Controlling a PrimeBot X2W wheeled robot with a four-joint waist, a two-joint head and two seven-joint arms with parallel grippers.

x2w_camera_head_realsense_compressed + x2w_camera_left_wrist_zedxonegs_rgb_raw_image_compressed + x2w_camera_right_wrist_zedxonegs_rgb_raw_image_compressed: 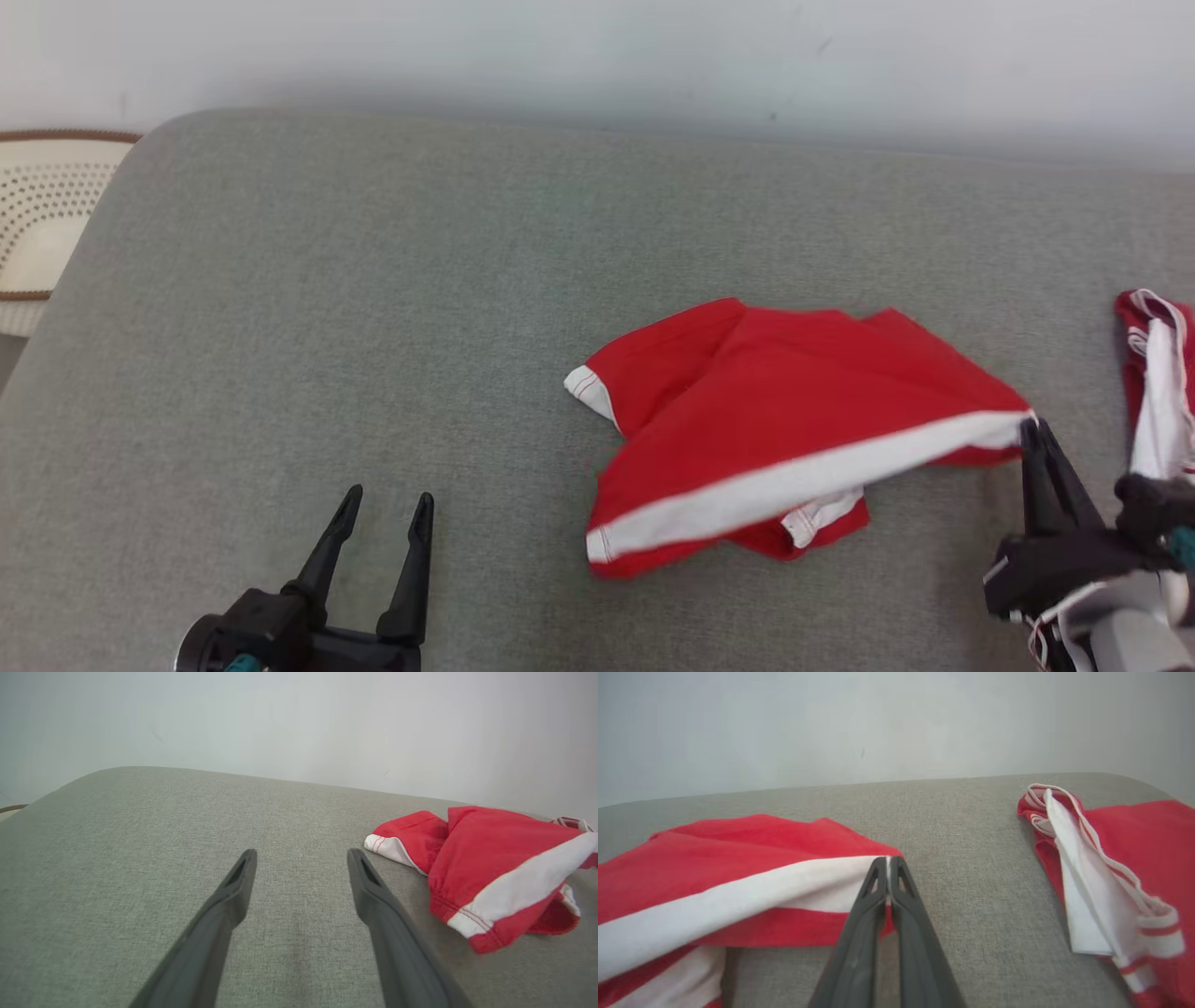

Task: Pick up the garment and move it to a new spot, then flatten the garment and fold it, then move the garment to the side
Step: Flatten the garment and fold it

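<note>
Risk: your right end effector point(1030, 429) clenched only the garment's point(775, 401) corner, left end effector point(389, 497) released, so the thin pinch could have slipped mid-lift.

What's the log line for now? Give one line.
right fingers: shut on red garment corner | left fingers: open, empty | second garment: apart, far right

Head view steeply down on grey cushion point(327, 327), wrist views low along it toward wall point(280, 718), all sharing red garment point(794, 411)
</note>
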